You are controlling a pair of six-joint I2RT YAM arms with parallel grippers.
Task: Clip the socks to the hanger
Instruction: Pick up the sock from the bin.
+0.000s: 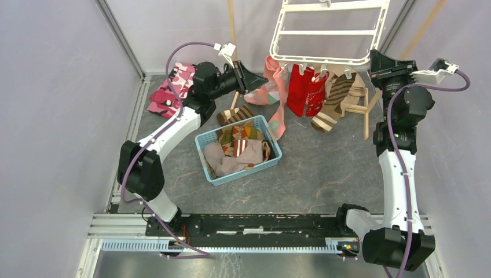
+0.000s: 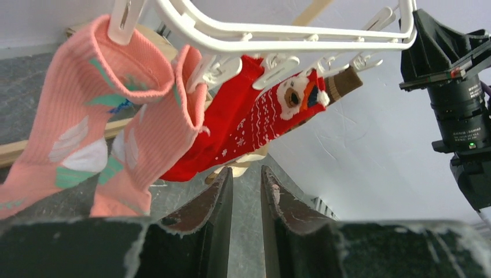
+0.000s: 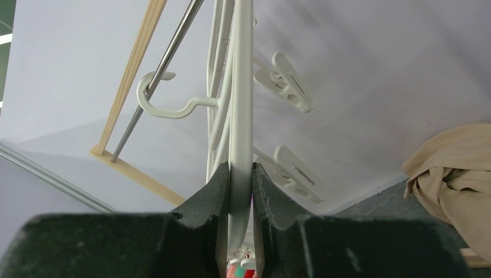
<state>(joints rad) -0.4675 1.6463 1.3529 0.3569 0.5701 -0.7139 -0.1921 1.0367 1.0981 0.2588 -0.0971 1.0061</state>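
The white hanger [image 1: 324, 32] hangs at the back, and several socks are clipped along its near rim: a salmon-pink pair [image 1: 272, 87], a red pair [image 1: 302, 87] and a brown striped sock [image 1: 336, 101]. My left gripper [image 1: 262, 80] sits just left of the pink socks [image 2: 116, 116]. Its jaws stand a narrow gap apart with nothing between them [image 2: 247, 171], and the red sock [image 2: 255, 121] hangs just beyond. My right gripper [image 1: 373, 58] is shut on the hanger's right rim [image 3: 241, 87], the white bar pinched between its fingers [image 3: 241, 168].
A blue basket [image 1: 246, 172] of more socks sits mid-table, with a brown striped sock [image 1: 234, 114] behind it. A pink camouflage garment [image 1: 173, 87] lies back left. A wooden stand [image 1: 365, 110] and tan cloth [image 3: 457, 174] are back right. Loose clip pegs [image 3: 289, 87] dangle from the rim.
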